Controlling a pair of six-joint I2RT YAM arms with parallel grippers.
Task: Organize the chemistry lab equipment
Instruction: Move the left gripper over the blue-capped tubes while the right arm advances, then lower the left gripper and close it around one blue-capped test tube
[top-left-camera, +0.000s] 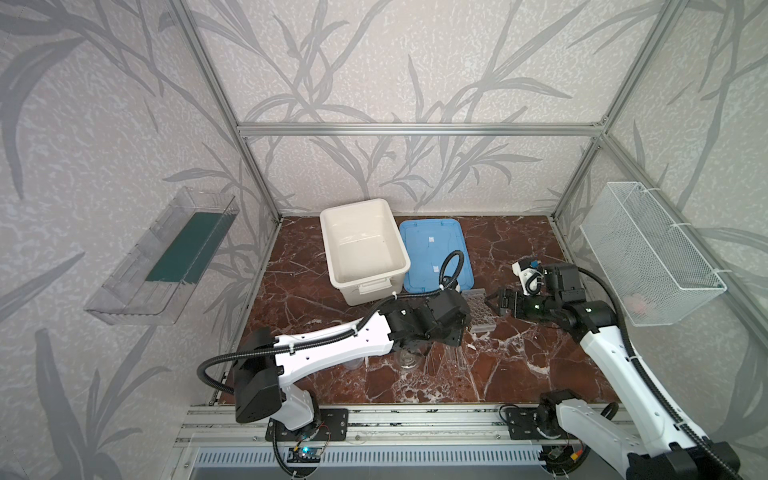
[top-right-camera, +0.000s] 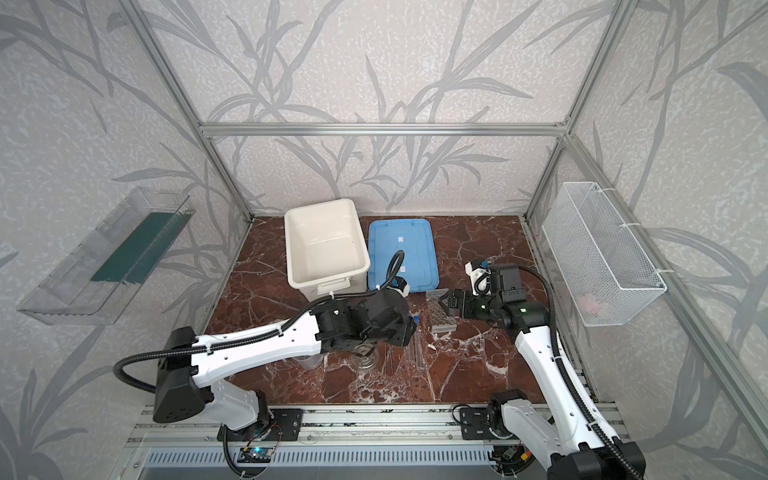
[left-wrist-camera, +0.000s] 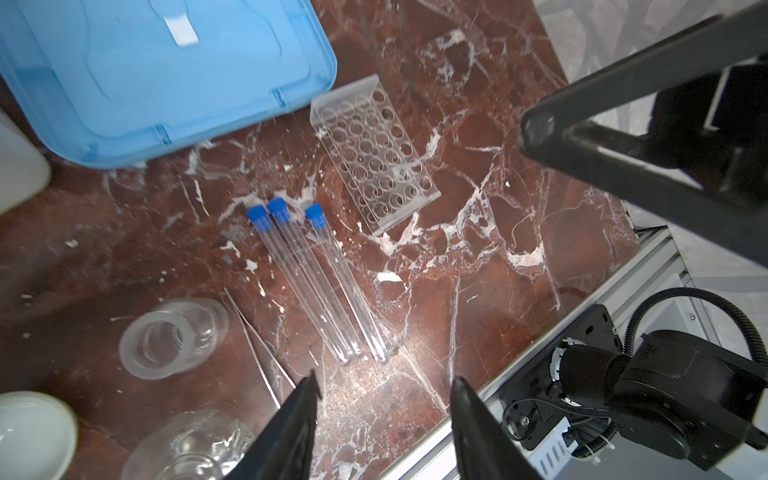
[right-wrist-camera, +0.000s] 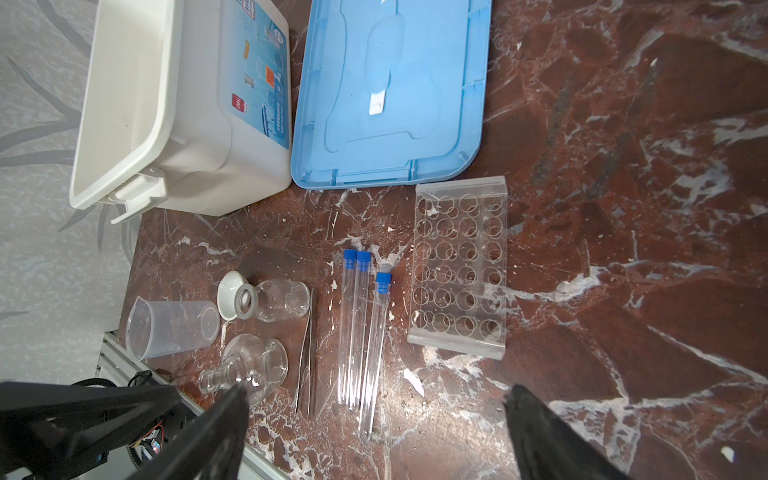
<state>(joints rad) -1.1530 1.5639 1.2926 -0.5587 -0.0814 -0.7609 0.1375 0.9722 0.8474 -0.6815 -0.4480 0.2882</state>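
Right wrist view: the big white tub (right-wrist-camera: 124, 104) and the blue lid (right-wrist-camera: 390, 95) sit side by side on the marble table (right-wrist-camera: 623, 291). The clear multi-hole rack (right-wrist-camera: 459, 266) lies flat near the lid. Beside the rack lie three long blue-capped clear tubes (right-wrist-camera: 357, 328), ahead of the right gripper (right-wrist-camera: 376, 388), whose jaws stand wide and empty. In the left wrist view the left gripper (left-wrist-camera: 384, 378) is parted and empty, with the tubes' round ends just beyond its fingertips.
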